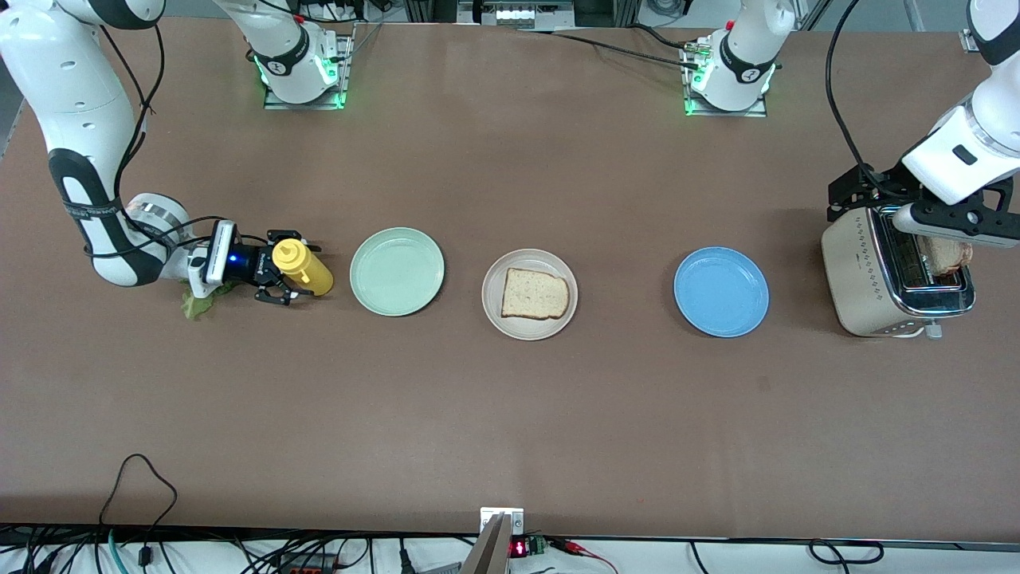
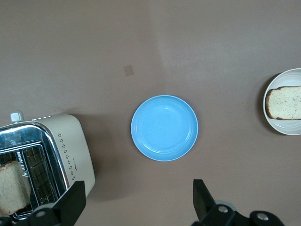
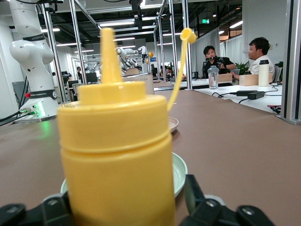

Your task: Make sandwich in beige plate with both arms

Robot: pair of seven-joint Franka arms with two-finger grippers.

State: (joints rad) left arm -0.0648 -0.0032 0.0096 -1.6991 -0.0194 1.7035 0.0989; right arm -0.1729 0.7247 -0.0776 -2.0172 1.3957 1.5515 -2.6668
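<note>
One slice of bread [image 1: 535,293] lies flat on the beige plate [image 1: 490,307] at mid-table. A second slice [image 1: 948,257] stands in the toaster [image 1: 865,275] at the left arm's end. My left gripper [image 1: 948,223] hangs open and empty over the toaster; in the left wrist view its fingers [image 2: 70,202] stand wide apart. A green lettuce leaf [image 1: 195,303] lies under my right arm's wrist. My right gripper [image 1: 291,269] is low at the table, open, with its jaws on either side of a yellow squeeze bottle [image 3: 117,141]; a gap shows beside one finger [image 3: 197,197].
A mint-green plate [image 1: 397,271] sits between the yellow bottle and the beige plate. A blue plate [image 1: 721,291] lies between the beige plate and the toaster. Cables run along the table edge nearest the front camera.
</note>
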